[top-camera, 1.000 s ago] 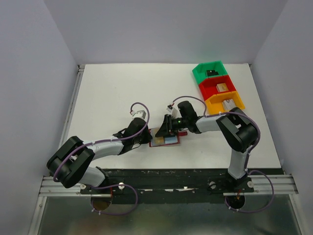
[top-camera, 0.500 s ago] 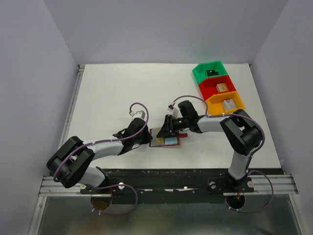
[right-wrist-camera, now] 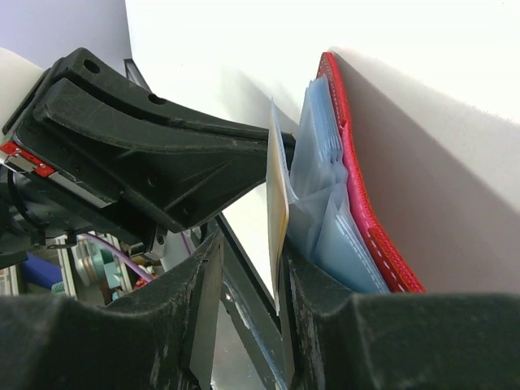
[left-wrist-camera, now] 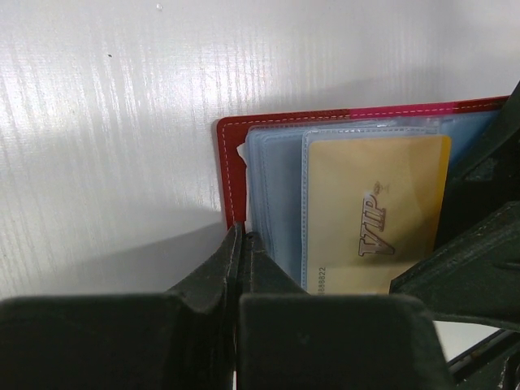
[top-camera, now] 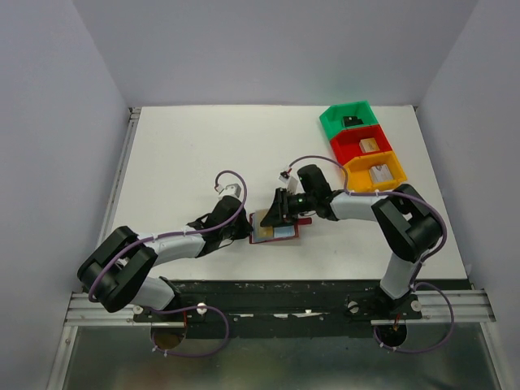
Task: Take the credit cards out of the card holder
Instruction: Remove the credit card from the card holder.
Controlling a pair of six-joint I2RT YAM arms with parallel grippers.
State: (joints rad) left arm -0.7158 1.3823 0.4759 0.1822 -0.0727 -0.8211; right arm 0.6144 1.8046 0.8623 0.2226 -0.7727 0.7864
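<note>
Black fingers of the left gripper [left-wrist-camera: 241, 244] are pressed together, their tips at the near left corner of the card holder [left-wrist-camera: 230, 162], where its red stitched border meets the clear plastic sleeves [left-wrist-camera: 275, 179]; whether a layer of the holder is caught between them I cannot tell; just beyond the tips a gold-tan credit card [left-wrist-camera: 374, 203] marked VIP sits in the front sleeve, and pale blue lining shows past its far edge.

In the right wrist view the right gripper [right-wrist-camera: 248, 256] stands part spread, straddling the thin edge of that gold card; the card lies against one finger, with a clear gap to the other, so it is not pinched; behind the card the sleeves fan out, and the red cover of the holder lies against the white table; the left gripper's black body reaches in from the opposite side and meets the card's far edge.

From above, the holder lies open on the table [top-camera: 187, 154], near its front edge and between the two arms, the left gripper at its left edge and the right gripper over its top; well apart, at the far right corner, stand a green bin [top-camera: 335, 122], a red bin [top-camera: 345, 149] and an orange bin [top-camera: 357, 175] in a row, touching, each with a small item inside.
</note>
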